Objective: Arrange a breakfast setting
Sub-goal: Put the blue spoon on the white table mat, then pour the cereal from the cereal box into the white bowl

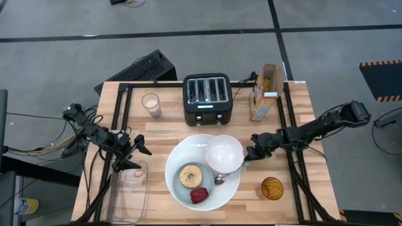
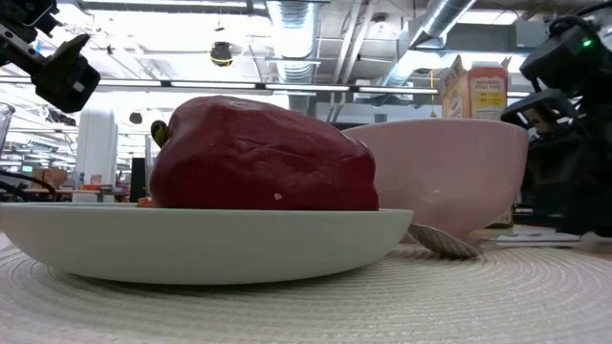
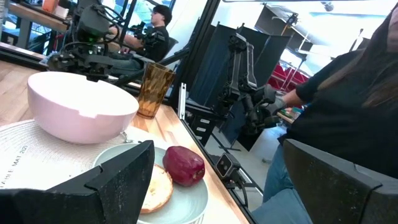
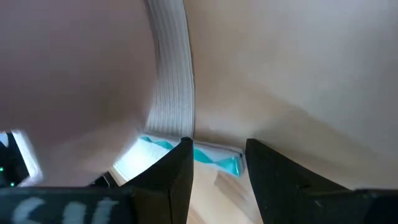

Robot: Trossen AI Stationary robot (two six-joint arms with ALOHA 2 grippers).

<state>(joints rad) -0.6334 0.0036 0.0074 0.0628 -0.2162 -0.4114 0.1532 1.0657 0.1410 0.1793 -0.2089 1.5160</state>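
Observation:
A large round white woven placemat lies at the table's middle. On it sit a pale blue-grey plate (image 1: pixel 182 191) with a tan bagel (image 1: pixel 190 176) and a red food piece (image 1: pixel 200 195), and a pale pink bowl (image 1: pixel 224 154). A spoon (image 1: pixel 220 179) lies beside the bowl, its blue handle (image 4: pixel 214 157) pointing toward my right gripper (image 1: pixel 251 152). That gripper is open and low, a finger on either side of the handle's end. My left gripper (image 1: pixel 135 154) is open and empty at the table's left. No cereal shows outside its box. My right gripper's fingers (image 4: pixel 177 168) stand on either side of the free end of the spoon's blue handle (image 4: pixel 217 158), coming from the table's right and slanting down. I cannot tell whether they touch it. The spoon lies flat on the placemat and table.
A black toaster (image 1: pixel 207 99) stands at the far middle. An orange cereal box (image 1: pixel 264 93) is to its right and a cup of white liquid (image 1: pixel 151 104) to its left. An amber cup (image 1: pixel 272 188) stands near right. A clear container (image 1: pixel 129 188) lies near left. People sit beyond the table (image 3: pixel 155 31).

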